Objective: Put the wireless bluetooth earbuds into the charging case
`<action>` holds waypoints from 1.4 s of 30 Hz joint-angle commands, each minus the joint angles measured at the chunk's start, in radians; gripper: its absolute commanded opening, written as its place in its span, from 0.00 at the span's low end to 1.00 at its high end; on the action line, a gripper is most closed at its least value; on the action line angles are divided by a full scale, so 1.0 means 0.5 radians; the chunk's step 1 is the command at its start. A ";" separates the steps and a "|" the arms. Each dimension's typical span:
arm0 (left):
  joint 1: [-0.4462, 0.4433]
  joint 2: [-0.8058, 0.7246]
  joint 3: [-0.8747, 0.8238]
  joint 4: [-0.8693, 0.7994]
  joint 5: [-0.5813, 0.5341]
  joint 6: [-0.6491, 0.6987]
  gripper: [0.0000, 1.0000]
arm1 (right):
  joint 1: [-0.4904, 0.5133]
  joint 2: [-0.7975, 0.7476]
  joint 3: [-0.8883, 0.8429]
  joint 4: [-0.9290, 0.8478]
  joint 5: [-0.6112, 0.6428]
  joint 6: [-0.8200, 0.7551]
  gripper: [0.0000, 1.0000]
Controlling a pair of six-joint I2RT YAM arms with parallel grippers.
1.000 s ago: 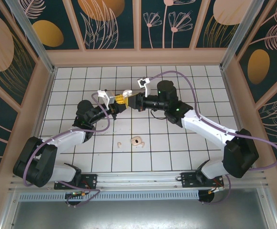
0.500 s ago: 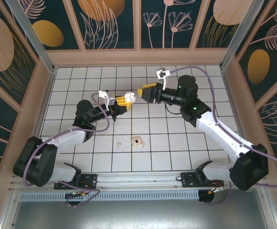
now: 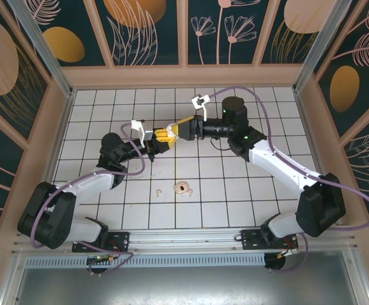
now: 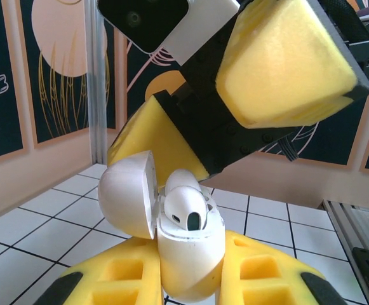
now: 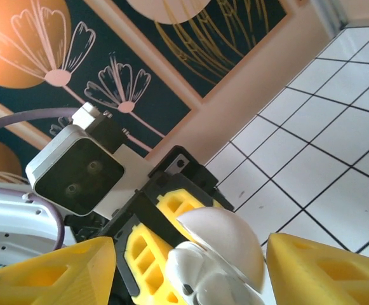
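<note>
From above, the left end effector (image 3: 163, 135) and the right end effector (image 3: 177, 130) meet tip to tip over the white tiled worktop (image 3: 267, 190), their yellow tips almost touching. Well apart from both, back toward the arm bases, two small loose things lie on the tiles: a pale pink curled piece (image 3: 183, 188) and, just beside it, a smaller whitish curved piece (image 3: 160, 190). In the left wrist view, the left end effector is closed snugly on the lower half of a glossy white rounded plastic charging case (image 4: 190, 260), which stands upright between its yellow fingers (image 4: 286, 267). The hinged lid (image 4: 126, 202) is swung open to one side, and a white earbud (image 4: 185, 204) with a dark oval spot sits in the case's mouth. Directly above the case hang the right end effector's yellow foam pads, spread wide and holding nothing. In the right wrist view, the case lies between the right end effector's two parted fingers, with a clear gap on one side and barely any on the other. Its domed lid is uppermost, and the left end effector's yellow fingers are just behind it.
</note>
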 commanded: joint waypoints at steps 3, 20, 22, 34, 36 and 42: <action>-0.015 -0.036 0.044 0.005 -0.034 0.019 0.15 | 0.024 -0.017 0.047 0.166 -0.189 0.033 0.55; -0.016 0.102 0.313 -0.702 -0.297 -0.207 0.14 | -0.089 -0.328 -0.157 -0.566 1.204 0.141 0.47; -0.016 0.149 0.432 -0.877 -0.430 -0.520 0.14 | -0.183 -0.322 -0.157 -0.662 1.347 0.223 0.47; -0.042 0.599 0.731 -1.279 -0.684 -1.535 0.13 | -0.368 -0.462 -0.328 -0.444 1.452 0.548 0.47; -0.052 0.653 0.796 -1.403 -0.705 -1.539 0.14 | -0.367 -0.447 -0.359 -0.407 1.433 0.604 0.47; -0.068 0.887 0.957 -1.471 -0.591 -1.645 0.13 | -0.284 -0.424 -0.405 -0.413 1.506 0.672 0.46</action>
